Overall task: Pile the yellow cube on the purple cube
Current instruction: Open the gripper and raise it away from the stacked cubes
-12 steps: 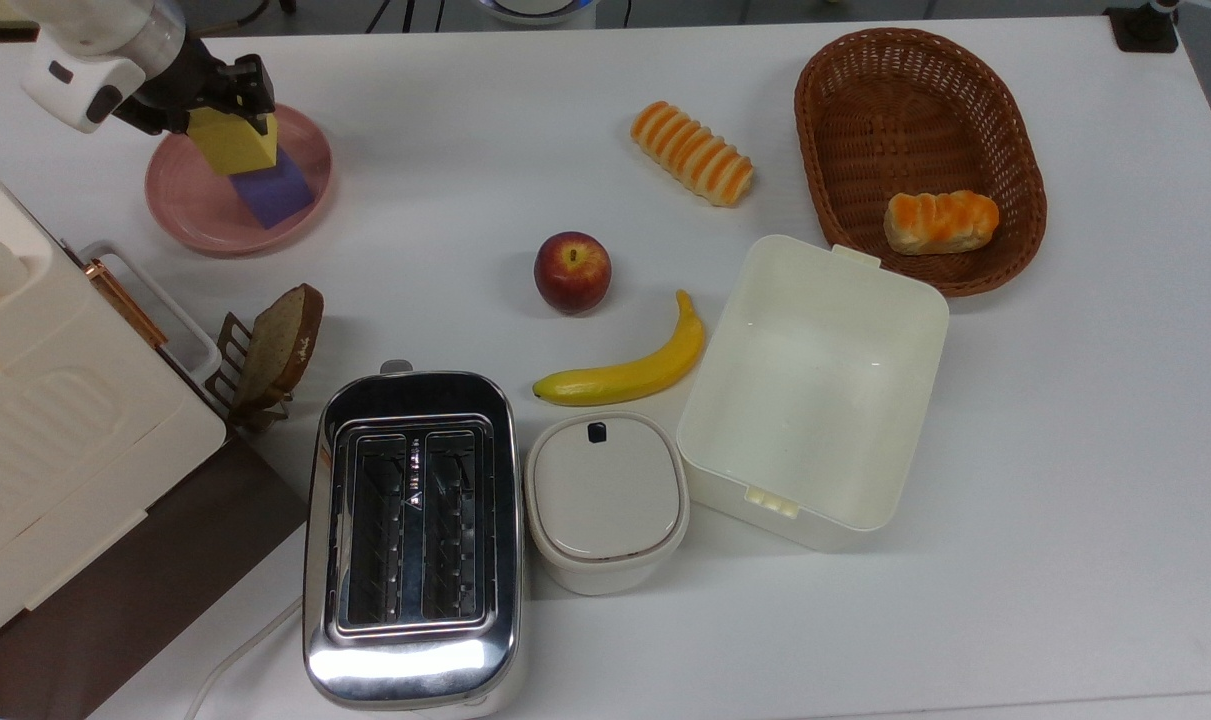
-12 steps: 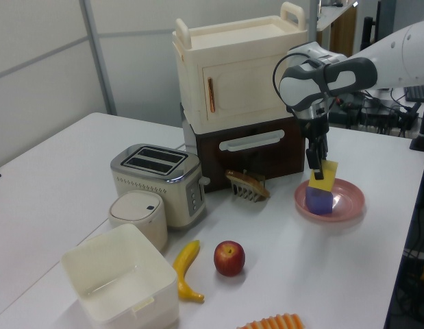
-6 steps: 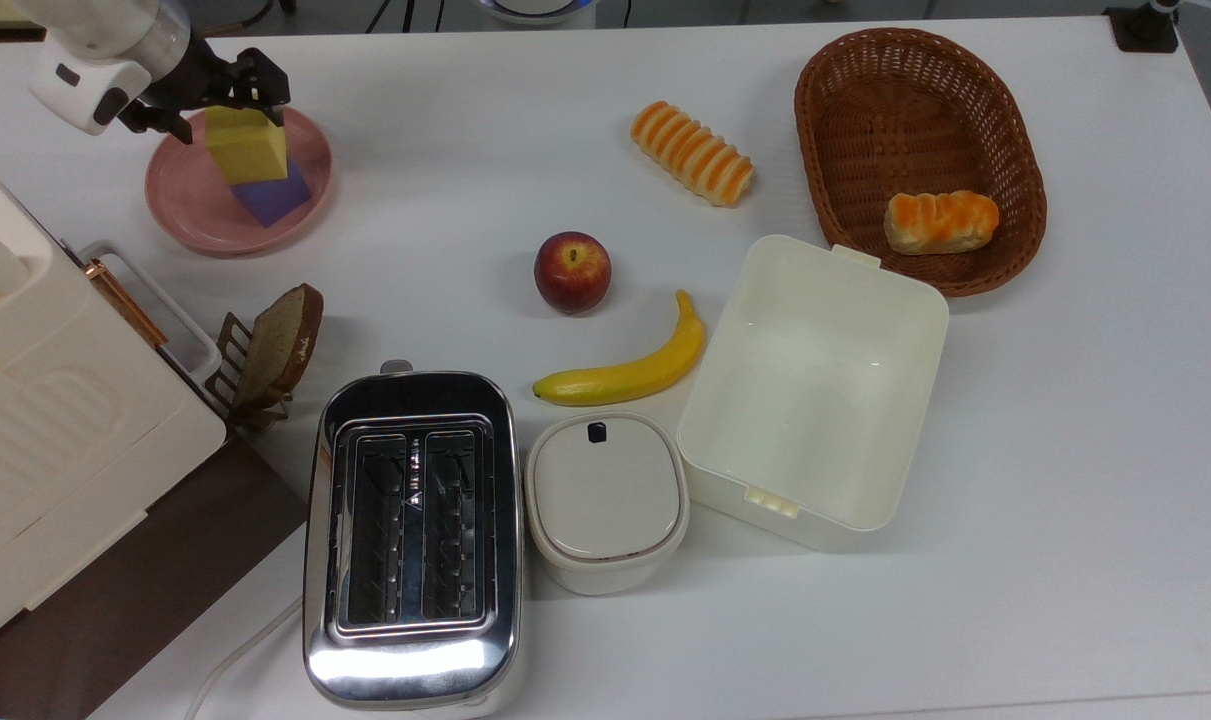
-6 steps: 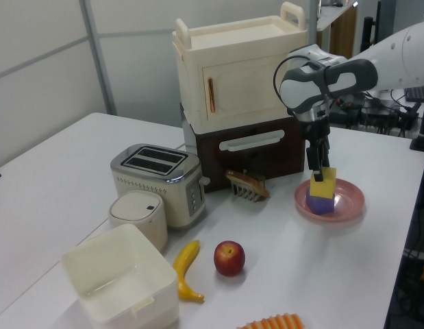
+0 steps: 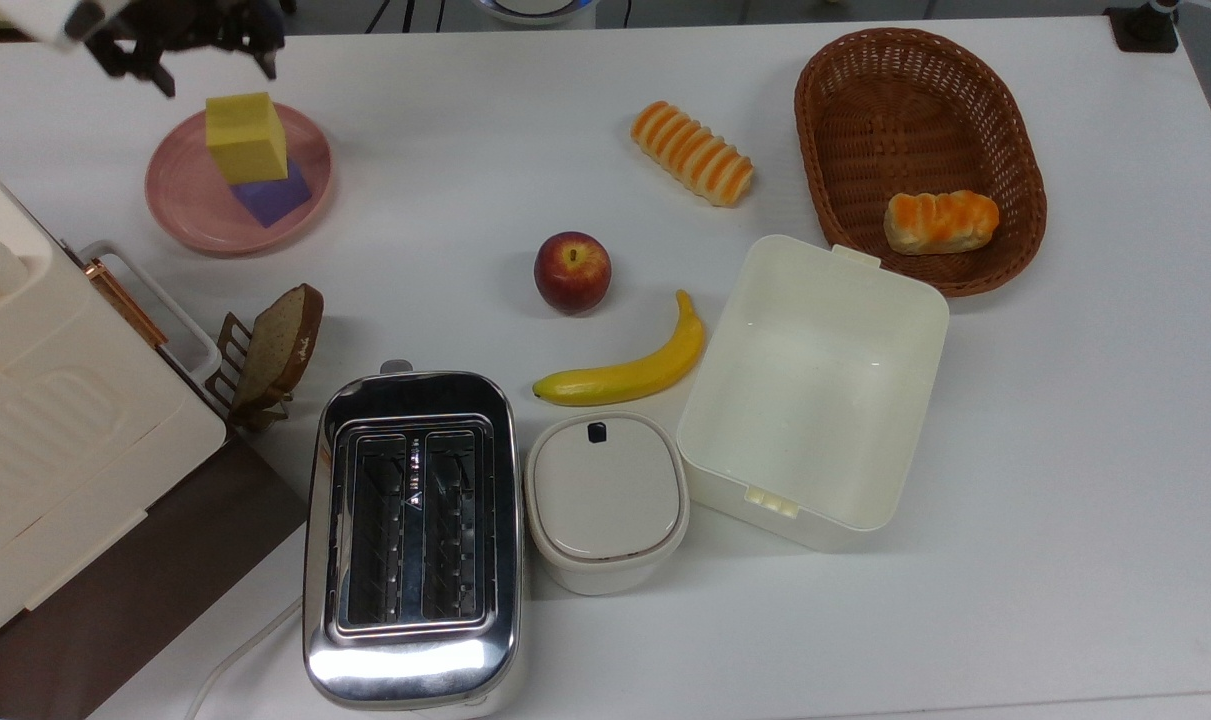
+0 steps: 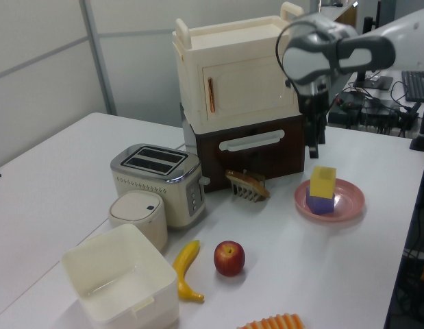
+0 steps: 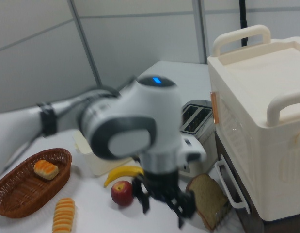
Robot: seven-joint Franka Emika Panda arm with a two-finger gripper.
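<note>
Closest to the top view's bottom edge is the toaster (image 5: 412,535) with a lidded white pot (image 5: 605,500) and an open white box (image 5: 815,390) beside it, then the banana (image 5: 630,372) and the apple (image 5: 572,271) mid-bench.

Farther back, on the pink plate (image 5: 180,205), the yellow cube (image 5: 246,135) sits on top of the purple cube (image 5: 273,195). In the left view the yellow cube (image 6: 323,182) looks a bit twisted and off-centre on the purple cube (image 6: 320,203), but it's resting flat.

Farthest back, the claw (image 5: 193,50) hangs above the stack with its fingers spread apart, holding nothing, clear of the yellow block in both the top and left views.

So the stacking looks done to me and the step in hand is the retreat. Doing it well means going straight up, fingers kept wide, no sideways drift until well above the top block, since an off-centre stack would tip from a small nudge.
</note>
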